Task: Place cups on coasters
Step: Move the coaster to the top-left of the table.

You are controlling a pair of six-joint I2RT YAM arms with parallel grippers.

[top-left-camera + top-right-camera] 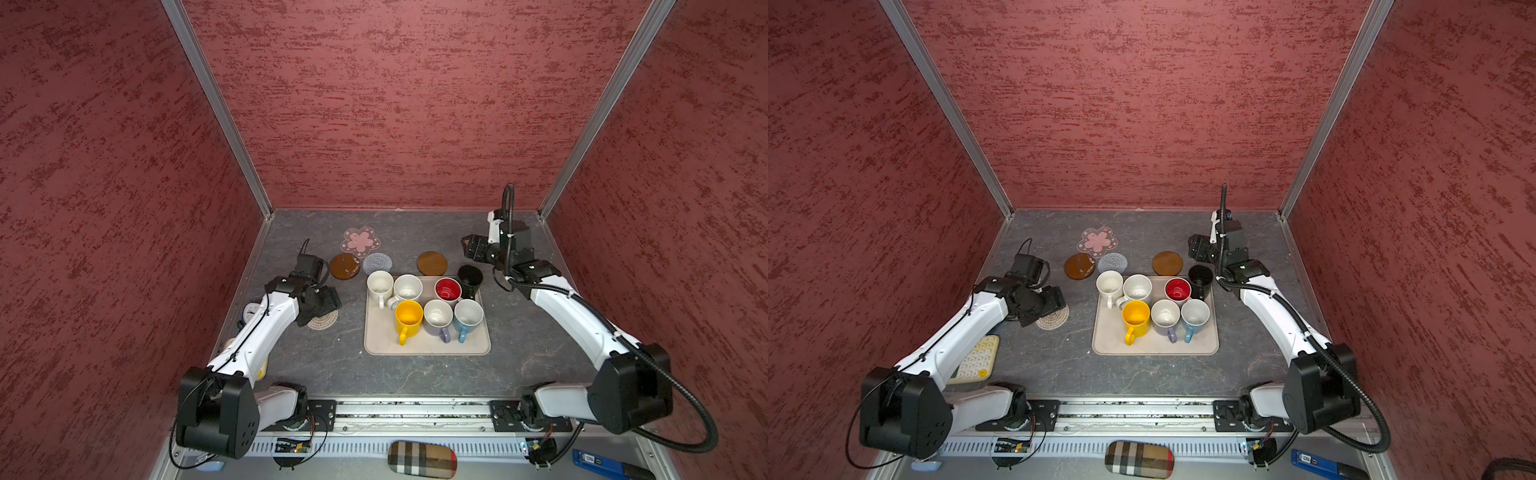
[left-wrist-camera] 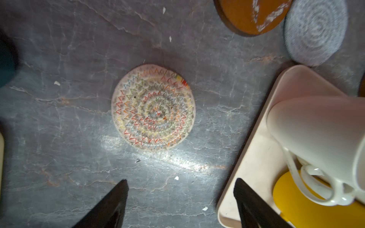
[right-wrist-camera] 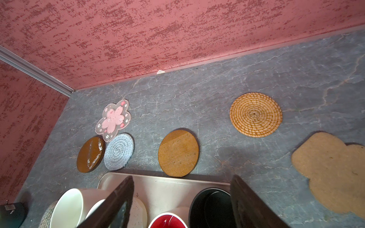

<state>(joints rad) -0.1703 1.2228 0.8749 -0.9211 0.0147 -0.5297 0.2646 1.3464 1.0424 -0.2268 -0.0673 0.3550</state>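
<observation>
Cups [image 1: 409, 318] on tray [image 1: 382, 345]; L arm [image 1: 266, 320] over coaster [image 2: 153, 107]

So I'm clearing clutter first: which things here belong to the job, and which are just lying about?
Job: white mugs, yellow mug, lavender mug, light blue mug, red-lined mug, black mug; flower coaster, grey woven coaster, beige woven coaster, rattan coaster, cork coaster, brown discs.
Lying about: small clock, cream keypad, plaid case, blue tool.
</observation>
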